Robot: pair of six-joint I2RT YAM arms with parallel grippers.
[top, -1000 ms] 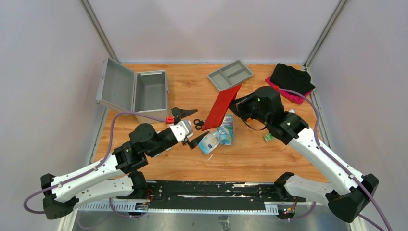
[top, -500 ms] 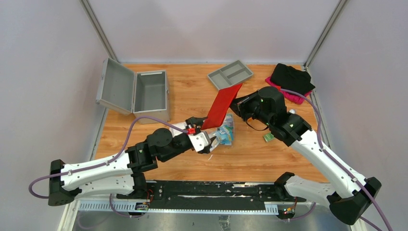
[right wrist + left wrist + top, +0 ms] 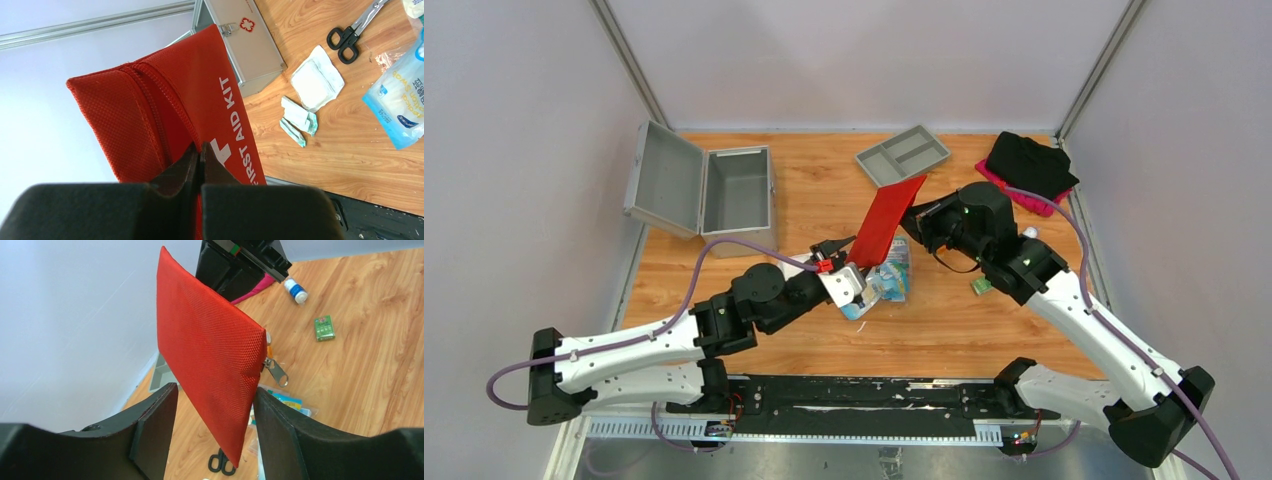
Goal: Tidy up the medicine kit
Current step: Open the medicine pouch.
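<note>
Red pouch [image 3: 210, 350] hangs between left gripper's [image 3: 215, 395] parted jaws (right gripper [image 3: 200, 150] pinches it).

Wood-grain surface [image 3: 944, 330] w/ pale grey-lilac walls [image 3: 864, 60] on 3 sides, alu corner posts [image 3: 629, 70], black rail [image 3: 854, 395] along near edge, metal sheet [image 3: 874, 462] below it. Even, soft light.

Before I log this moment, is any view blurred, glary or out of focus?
Top external: sharp, evenly lit, no glare. Left wrist: red pouch weave crisp, left gripper dark and slightly soft. Right wrist: pouch lettering legible, right gripper a blurred black mass.
</note>
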